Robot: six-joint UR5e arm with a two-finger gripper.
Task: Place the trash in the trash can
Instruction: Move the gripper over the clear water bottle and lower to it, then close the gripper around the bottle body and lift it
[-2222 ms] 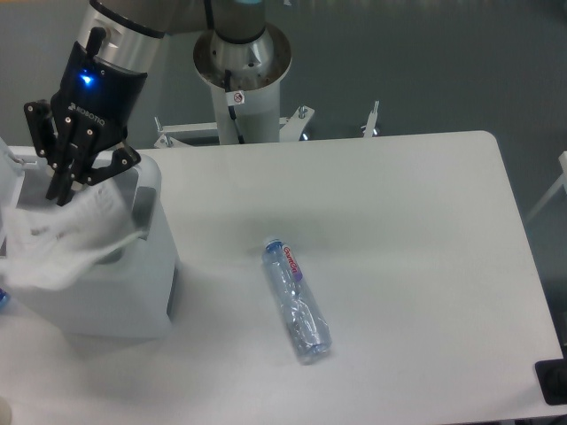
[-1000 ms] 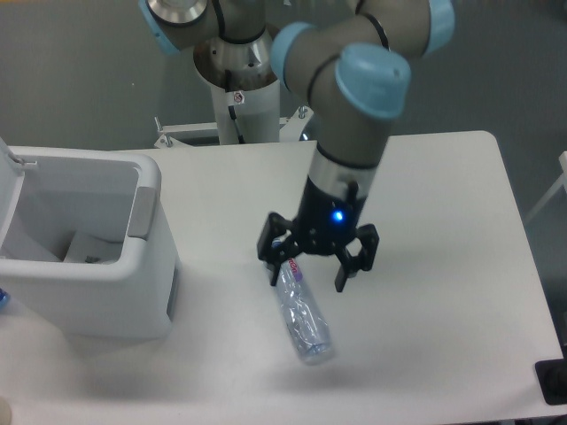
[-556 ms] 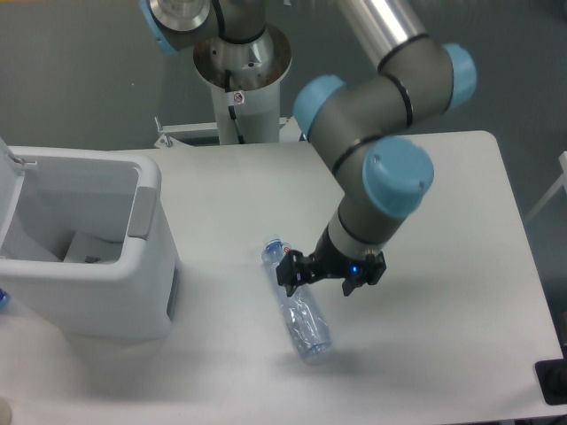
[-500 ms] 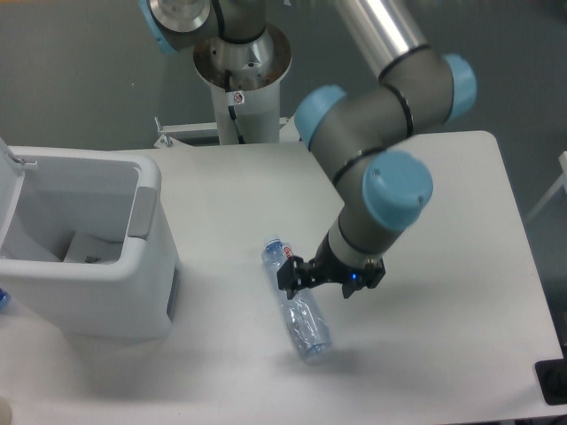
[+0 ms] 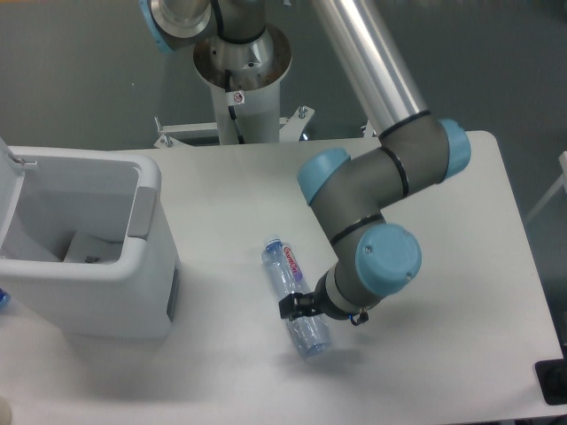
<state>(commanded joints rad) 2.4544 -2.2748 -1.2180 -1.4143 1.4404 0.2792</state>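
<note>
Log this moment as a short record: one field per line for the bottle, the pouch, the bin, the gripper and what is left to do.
bottle: water bottle lying on its side on the table, blue cap toward the bin
pouch: white pouch already lying inside the bin
bin: trash can at the table's left edge, lid open
gripper: gripper low over the bottle's lower half; fingers mostly hidden under the wrist, so open or shut is unclear
remaining: bottle not yet in the bin

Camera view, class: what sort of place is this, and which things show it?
Probably a robotics lab: a robot arm on a pedestal, a plain white table, a grey floor, and a white trash can set for a test.
</note>
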